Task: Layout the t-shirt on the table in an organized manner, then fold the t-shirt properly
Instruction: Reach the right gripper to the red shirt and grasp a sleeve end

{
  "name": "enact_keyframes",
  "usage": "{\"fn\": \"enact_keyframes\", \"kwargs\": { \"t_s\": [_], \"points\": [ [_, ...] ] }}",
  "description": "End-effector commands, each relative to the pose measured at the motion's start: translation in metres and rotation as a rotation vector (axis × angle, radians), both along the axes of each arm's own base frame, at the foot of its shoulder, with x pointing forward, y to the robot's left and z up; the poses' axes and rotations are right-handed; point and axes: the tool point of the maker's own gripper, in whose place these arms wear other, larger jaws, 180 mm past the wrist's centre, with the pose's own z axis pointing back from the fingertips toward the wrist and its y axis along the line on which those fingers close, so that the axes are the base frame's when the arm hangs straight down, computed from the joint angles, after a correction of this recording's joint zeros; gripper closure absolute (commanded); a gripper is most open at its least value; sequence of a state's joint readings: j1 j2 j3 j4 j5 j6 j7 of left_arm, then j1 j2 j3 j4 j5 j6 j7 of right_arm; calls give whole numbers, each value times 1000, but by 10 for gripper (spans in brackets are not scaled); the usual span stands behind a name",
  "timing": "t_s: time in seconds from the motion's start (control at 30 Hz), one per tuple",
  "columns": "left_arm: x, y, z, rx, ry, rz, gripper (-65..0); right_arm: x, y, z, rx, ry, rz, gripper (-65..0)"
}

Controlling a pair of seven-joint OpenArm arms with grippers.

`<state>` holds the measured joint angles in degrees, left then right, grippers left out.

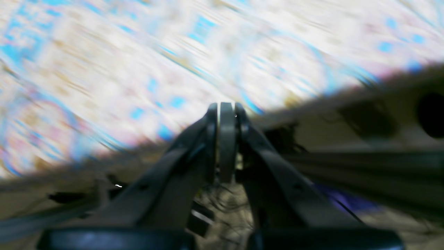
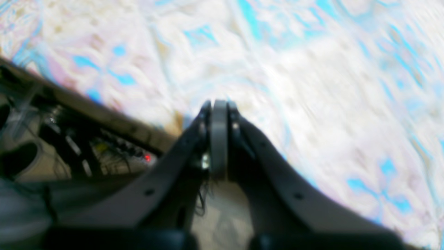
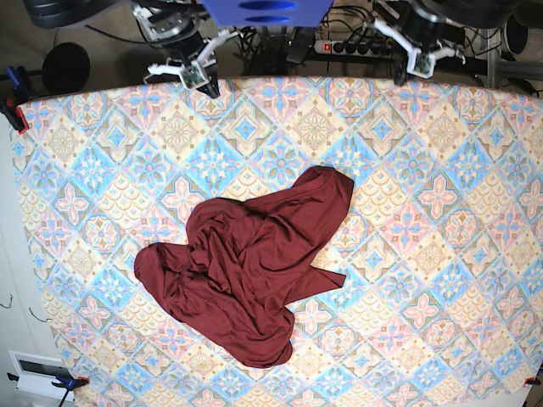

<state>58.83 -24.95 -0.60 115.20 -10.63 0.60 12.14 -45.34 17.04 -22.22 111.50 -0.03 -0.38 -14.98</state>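
Note:
The maroon t-shirt (image 3: pixel 250 263) lies crumpled in a heap near the middle of the table (image 3: pixel 441 170), which has a pastel diamond-tile cloth. My left gripper (image 3: pixel 399 76) hangs at the far edge of the table on the right of the base view, far from the shirt. In the left wrist view the left gripper (image 1: pixel 227 106) is shut and empty over the blurred cloth. My right gripper (image 3: pixel 210 87) hangs at the far edge on the left. In the right wrist view the right gripper (image 2: pixel 219 103) is shut and empty. Neither wrist view shows the shirt.
A power strip (image 3: pixel 356 48) and cables lie behind the table's far edge. Clamps hold the cloth at the far left corner (image 3: pixel 13 106) and the near left corner (image 3: pixel 68 383). A black round object (image 3: pixel 65 66) stands beyond the far right.

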Motion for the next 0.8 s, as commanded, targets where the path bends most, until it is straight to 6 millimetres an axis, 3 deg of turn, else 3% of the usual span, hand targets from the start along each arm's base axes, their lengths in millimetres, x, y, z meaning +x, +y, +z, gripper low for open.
{"fn": "enact_keyframes", "kwargs": {
  "t_s": [0.0,0.1,0.23,0.4,0.57,0.77],
  "points": [
    [5,-2,5,-4,-16,-8,-1,10,9,9,19,-39,25,-6],
    [19,-2,7,-2,-41,-3,-2,30,30,14,33,-54,72,-52],
    [40,-4,13,-49,-92,46,-15,46,34,18,26,-80,86,-123],
    [58,10,17,-95,-94,123,-125,80,36,35,26,-172,94,-206],
    [73,7,11,-155,-27,152,-153,111,33,44,-19,-203,96,-225],
    [86,5,12,-174,-15,154,-154,138,70,51,-21,-257,210,-226]
  ]
}}
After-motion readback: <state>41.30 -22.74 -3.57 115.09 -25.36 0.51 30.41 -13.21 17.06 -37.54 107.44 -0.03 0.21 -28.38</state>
